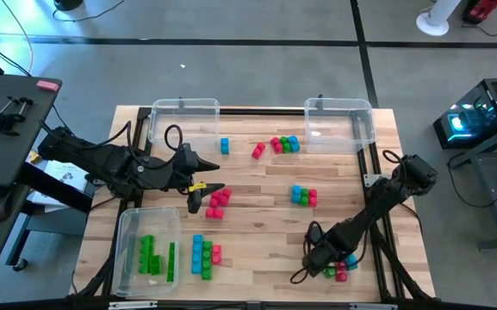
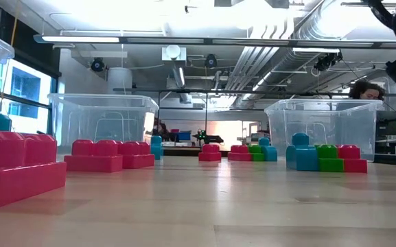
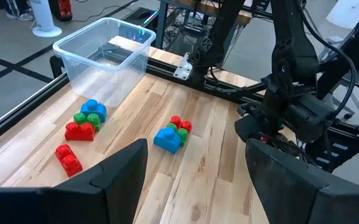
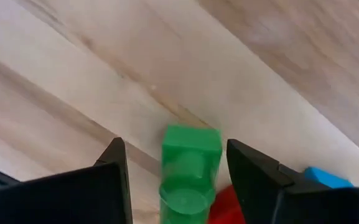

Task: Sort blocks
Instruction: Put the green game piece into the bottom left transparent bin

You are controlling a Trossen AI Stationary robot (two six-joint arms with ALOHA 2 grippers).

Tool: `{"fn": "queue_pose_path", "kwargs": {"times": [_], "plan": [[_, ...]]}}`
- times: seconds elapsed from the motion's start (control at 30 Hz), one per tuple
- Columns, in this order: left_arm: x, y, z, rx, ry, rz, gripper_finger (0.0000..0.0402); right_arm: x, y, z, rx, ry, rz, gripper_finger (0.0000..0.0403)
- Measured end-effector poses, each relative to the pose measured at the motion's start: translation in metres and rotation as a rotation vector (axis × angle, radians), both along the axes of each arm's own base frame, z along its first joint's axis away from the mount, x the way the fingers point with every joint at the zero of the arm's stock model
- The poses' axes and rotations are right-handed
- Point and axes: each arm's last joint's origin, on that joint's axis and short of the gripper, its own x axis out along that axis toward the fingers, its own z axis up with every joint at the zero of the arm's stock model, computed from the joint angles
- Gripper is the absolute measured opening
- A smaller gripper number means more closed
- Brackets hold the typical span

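At the high view's lower right, the right gripper (image 1: 324, 265) straddles a green block (image 4: 190, 167), fingers parted either side, not clamped. The left gripper (image 1: 203, 188), released and empty, hovers left of centre above red blocks (image 1: 218, 203).

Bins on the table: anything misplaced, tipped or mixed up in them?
Nothing stands out. The near-left bin holds only green blocks, and both far bins stand upright with no blocks seen inside. Mixed clusters on the table look simply unsorted.
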Motion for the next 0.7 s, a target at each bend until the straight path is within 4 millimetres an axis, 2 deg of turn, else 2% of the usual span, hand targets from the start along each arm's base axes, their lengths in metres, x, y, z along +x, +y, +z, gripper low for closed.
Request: {"fn": "queue_pose_path", "kwargs": {"times": [0.27,0.53,0.63,0.7], "plan": [[0.000,0.000,0.000,0.000,0.000,0.000,0.0257,-0.008,0.006,-0.001,0.009,0.053,-0.012,0.0151],[0.000,0.001,0.000,0.000,0.000,0.005,0.0257,-0.003,0.010,-0.014,0.002,0.068,-0.047,0.0150],[0.001,0.001,0.000,-0.001,-0.005,0.006,0.0257,-0.003,0.011,-0.015,0.005,0.068,-0.042,0.0133],[0.002,0.001,0.004,-0.017,-0.044,0.006,0.0257,-0.003,0.011,-0.014,0.004,0.064,-0.038,0.0106]]}}
